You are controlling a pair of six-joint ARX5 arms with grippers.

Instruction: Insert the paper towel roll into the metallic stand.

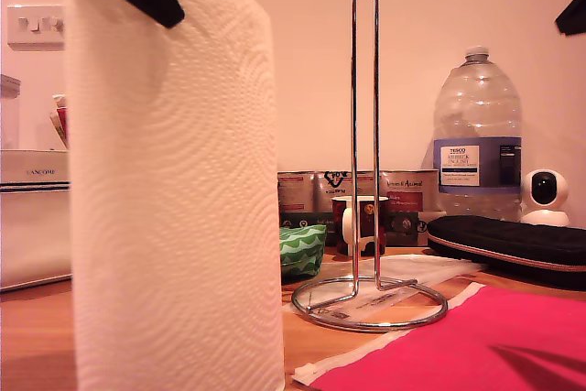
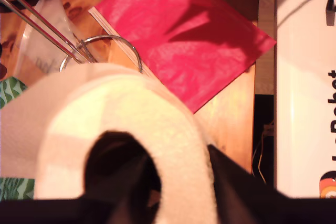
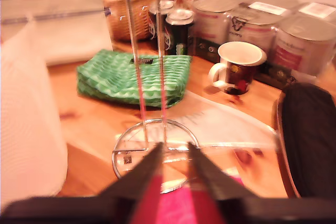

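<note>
wall (image 1: 275,61): plain, pale (warm light) | table (image 1: 37,327): wood

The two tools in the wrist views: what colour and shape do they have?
My first tool has matte black, flat, wide fingers. My second tool also has black fingers that taper to narrow tips. No cables or markings show on either.

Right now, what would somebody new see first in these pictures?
The big white dimpled paper towel roll fills the exterior view's left, with my first end effector gripping its wall, one finger in the hollow core. Beside it, toward that view's middle, stands the tall shiny chrome wire stand, bare, next to a bright pink cloth.
</note>
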